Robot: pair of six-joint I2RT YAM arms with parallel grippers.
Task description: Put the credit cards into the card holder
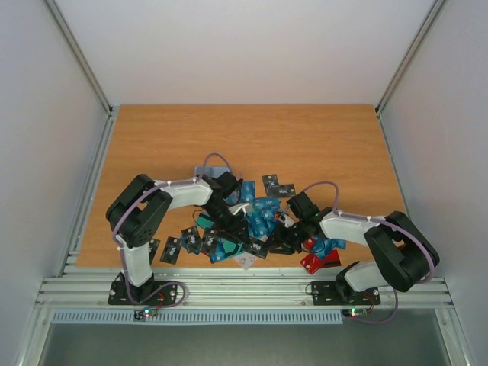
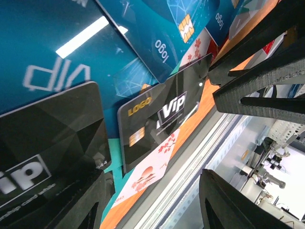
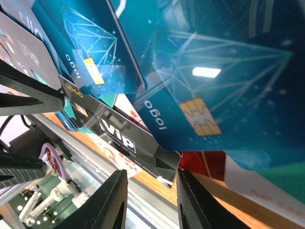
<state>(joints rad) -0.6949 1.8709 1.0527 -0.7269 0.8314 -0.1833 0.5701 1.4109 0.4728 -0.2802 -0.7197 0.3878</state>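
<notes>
So the cards [image 1: 255,217] are a messy heap at the lower middle of the top view, on the wood-grain table [image 1: 252,137]. They're thin, glossy plastic rectangles with rounded corners, mostly blue and teal, some black, plus a red one [image 1: 313,261] at the heap's lower right. A flat, dull greyish square [image 1: 207,169] peeks out at the heap's upper left, behind the left arm. It looks like the holder, but I can't say for sure.

Both arms reach down into the pile from either side. The left gripper [image 2: 151,174] is released, its matte black fingers wide apart with nothing between them. Above it, mid-frame, a black VIP card [image 2: 159,114] with a gold chip lies tilted over a pale card [image 2: 143,181] printed with red blossoms. Ribbed silver rail [image 2: 200,157] runs along the table edge below.

The right gripper [image 3: 151,171] has only a narrow gap and isn't clamping anything. The black VIP card's corner sits right at its tips; whether it touches, I can't tell. A shiny blue card [image 3: 205,109] with white line art and a chip fills the upper right there.
</notes>
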